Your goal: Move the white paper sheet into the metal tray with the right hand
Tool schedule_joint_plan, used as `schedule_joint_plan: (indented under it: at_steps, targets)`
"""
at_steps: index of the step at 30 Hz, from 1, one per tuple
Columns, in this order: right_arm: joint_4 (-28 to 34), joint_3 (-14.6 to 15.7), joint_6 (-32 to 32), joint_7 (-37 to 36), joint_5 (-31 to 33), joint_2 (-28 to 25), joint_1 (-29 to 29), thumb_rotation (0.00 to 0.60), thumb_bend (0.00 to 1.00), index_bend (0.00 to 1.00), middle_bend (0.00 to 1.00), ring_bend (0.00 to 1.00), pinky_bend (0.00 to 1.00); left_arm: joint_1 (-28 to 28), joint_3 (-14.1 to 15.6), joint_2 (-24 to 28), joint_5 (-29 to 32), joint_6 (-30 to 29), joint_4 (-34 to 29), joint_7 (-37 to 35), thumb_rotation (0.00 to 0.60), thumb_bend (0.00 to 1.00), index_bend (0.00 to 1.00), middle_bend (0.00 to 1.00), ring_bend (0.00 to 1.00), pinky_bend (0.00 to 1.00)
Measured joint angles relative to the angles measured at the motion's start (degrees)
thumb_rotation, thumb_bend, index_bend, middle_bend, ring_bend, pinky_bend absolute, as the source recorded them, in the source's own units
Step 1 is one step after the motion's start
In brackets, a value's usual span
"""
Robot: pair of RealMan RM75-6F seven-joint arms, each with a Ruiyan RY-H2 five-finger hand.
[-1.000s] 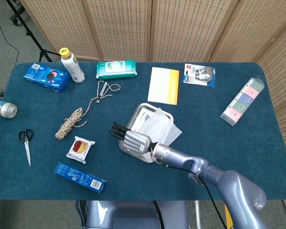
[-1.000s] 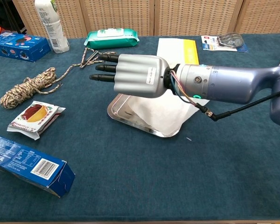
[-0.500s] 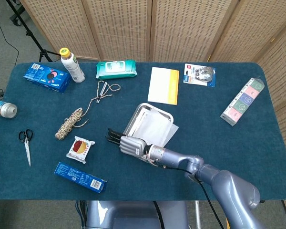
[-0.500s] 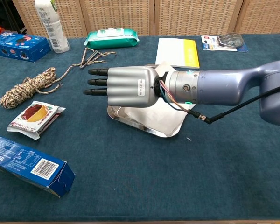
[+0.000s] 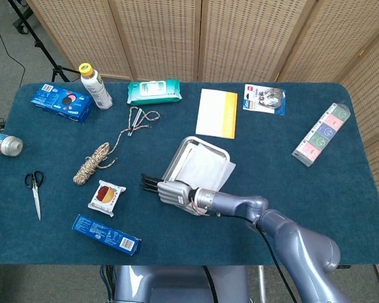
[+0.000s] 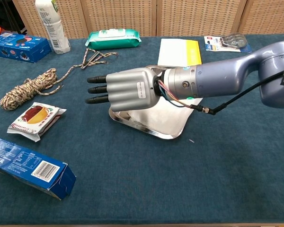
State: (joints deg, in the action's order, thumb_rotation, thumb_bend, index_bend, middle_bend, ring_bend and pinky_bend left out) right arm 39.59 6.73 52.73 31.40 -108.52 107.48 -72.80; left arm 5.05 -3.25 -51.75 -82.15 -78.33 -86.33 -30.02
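Note:
The white paper sheet [image 5: 205, 169] [image 6: 165, 115] lies flat in the metal tray [image 5: 179, 156] [image 6: 125, 119], its right corner hanging a little over the tray's rim. My right hand [image 5: 172, 190] [image 6: 125, 88] hovers above the tray's near left corner, fingers stretched out straight toward the left, holding nothing. The hand hides part of the tray in the chest view. My left hand shows in neither view.
Left of the hand lie a snack packet [image 5: 107, 197], a coil of rope [image 5: 93, 163] and a blue box [image 5: 106, 234]. A white-and-yellow pad [image 5: 216, 113], a wipes pack [image 5: 154, 91], a bottle [image 5: 95, 86] and scissors [image 5: 34, 192] sit farther off.
The paper, crumpled up beside the hand a second ago, has settled flat into the tray. My right hand has drawn back toward the near edge and lowered slightly.

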Motion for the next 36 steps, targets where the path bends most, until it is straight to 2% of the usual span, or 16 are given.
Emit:
schedule_joint_plan:
  at_steps: [2,4,6,9,13,20,22,24,26,28,31,34,36]
  targets:
    - [-0.24,-0.23,0.45,0.02,0.0,-0.06,0.01,0.6,0.35,0.59,0.0,0.0,0.04,0.03,-0.02,0.0,0.06,0.07,0.0,0.01,0.6,0.0,0.0,0.0,0.0,0.0]
    - [-0.3,-0.74,0.71,0.35,0.35,-0.12,0.21,0.6,0.22,0.37,0.0,0.0,0.04,0.05,-0.02,-0.01,0.07,0.09,0.0,0.09,0.6,0.0,0.0,0.0,0.0,0.0]
    - [-0.16,-1.25,0.91,0.9,0.81,-0.19,0.5,0.6,0.16,0.24,0.0,0.0,0.04,0.07,-0.02,-0.03,0.09,0.12,-0.01,0.19,0.6,0.0,0.0,0.0,0.0,0.0]
    - [0.6,-2.35,1.21,2.12,1.87,-0.44,1.13,0.6,0.11,0.11,0.0,0.0,0.04,0.1,0.02,-0.04,0.04,0.16,-0.11,0.44,0.6,0.0,0.0,0.0,0.0,0.0]
    - [2.57,-3.1,1.67,3.46,2.52,-1.3,1.76,0.6,0.1,0.07,0.0,0.0,0.04,0.11,0.05,-0.08,0.04,0.16,-0.28,0.8,0.6,0.0,0.0,0.0,0.0,0.0]
    - [6.9,-5.26,4.35,4.64,3.85,-3.64,2.92,0.6,0.1,0.07,0.0,0.0,0.04,0.22,0.09,-0.13,0.02,0.36,-0.31,1.1,0.6,0.0,0.0,0.0,0.0,0.0]
    - [9.14,-6.11,5.24,4.77,4.69,-4.81,3.62,0.6,0.12,0.1,0.0,0.0,0.04,0.24,0.2,-0.12,-0.22,0.35,-0.4,1.18,0.6,0.0,0.0,0.0,0.0,0.0]
    - [11.2,-6.68,5.94,4.62,5.46,-5.84,4.36,0.6,0.18,0.14,0.02,0.0,0.04,0.21,0.28,-0.13,-0.41,0.23,-0.5,1.33,0.6,0.0,0.0,0.0,0.0,0.0]
    - [14.92,-7.49,6.77,3.71,7.35,-7.6,6.13,0.6,0.31,0.15,0.03,0.0,0.04,0.15,0.41,-0.14,-0.76,0.0,-0.71,1.63,0.6,0.0,0.0,0.0,0.0,0.0]
    - [19.76,-8.24,7.06,2.18,10.55,-9.8,8.53,0.6,0.54,0.17,0.05,0.0,0.04,0.1,0.53,-0.17,-1.07,-0.25,-0.98,2.09,0.6,0.0,0.0,0.0,0.0,0.0]
    - [27.81,-9.34,7.31,0.5,15.92,-13.26,12.26,0.6,0.76,0.24,0.11,0.0,0.08,0.09,0.64,-0.24,-1.2,-0.34,-1.37,2.84,0.6,0.0,0.0,0.0,0.0,0.0]
    - [35.44,-10.42,7.58,-2.0,21.55,-16.63,16.22,0.6,0.85,0.28,0.18,0.05,0.1,0.14,0.7,-0.35,-1.23,-0.36,-1.75,3.74,0.6,0.0,0.0,0.0,0.0,0.0]
    - [39.03,-11.06,7.69,-3.9,24.56,-18.45,18.46,0.6,0.88,0.3,0.21,0.08,0.12,0.19,0.73,-0.43,-1.21,-0.32,-1.94,4.23,0.6,0.0,0.0,0.0,0.0,0.0]
